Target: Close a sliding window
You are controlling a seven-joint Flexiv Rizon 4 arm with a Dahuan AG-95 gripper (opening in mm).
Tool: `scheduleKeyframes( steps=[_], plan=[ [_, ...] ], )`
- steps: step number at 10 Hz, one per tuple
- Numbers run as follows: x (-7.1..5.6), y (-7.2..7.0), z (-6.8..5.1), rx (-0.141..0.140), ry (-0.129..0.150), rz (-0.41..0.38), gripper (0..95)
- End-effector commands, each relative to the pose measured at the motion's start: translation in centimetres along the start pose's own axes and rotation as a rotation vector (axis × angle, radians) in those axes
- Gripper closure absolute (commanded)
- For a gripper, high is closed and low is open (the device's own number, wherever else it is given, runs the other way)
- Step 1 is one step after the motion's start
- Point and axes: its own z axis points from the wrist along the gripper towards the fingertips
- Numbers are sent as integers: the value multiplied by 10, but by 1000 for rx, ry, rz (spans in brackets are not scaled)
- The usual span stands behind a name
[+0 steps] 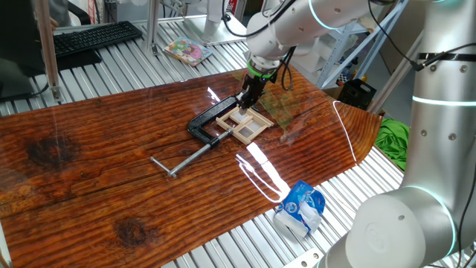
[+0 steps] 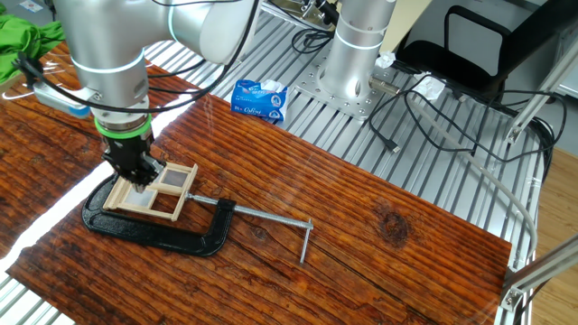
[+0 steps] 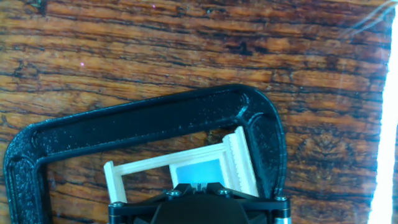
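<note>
The sliding window [image 1: 243, 123] is a small tan wooden frame with pale panes. It lies flat on the wooden board, held inside the black C-clamp [image 1: 202, 123]. My gripper [image 1: 248, 100] points straight down with its tips on the window's far end. In the other fixed view my gripper [image 2: 135, 171] stands on the window [image 2: 161, 192] at its left pane. In the hand view the window [image 3: 233, 163] lies within the clamp's arc [image 3: 155, 118]. My gripper [image 3: 196, 185] shows at the bottom with its fingers together, over the pale pane.
The clamp's grey screw rod [image 1: 186, 158] runs toward the board's front; it also shows in the other fixed view [image 2: 271, 217]. A blue-white packet [image 1: 300, 208] lies off the board. A green cloth [image 1: 393, 138] and a keyboard [image 1: 97, 37] sit at the edges.
</note>
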Motion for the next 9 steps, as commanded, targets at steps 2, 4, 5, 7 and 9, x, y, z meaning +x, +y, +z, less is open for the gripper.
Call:
scheduleKeyframes(
  steps=[2, 4, 5, 7, 9],
  plan=[
    [-5, 3, 3, -8, 1, -3, 950],
    [-11, 5, 5, -8, 1, -3, 950],
    [-11, 6, 6, -7, 1, -2, 950],
    [-11, 8, 8, -8, 0, -2, 950],
    [-11, 8, 8, -7, 3, -4, 950]
  ],
)
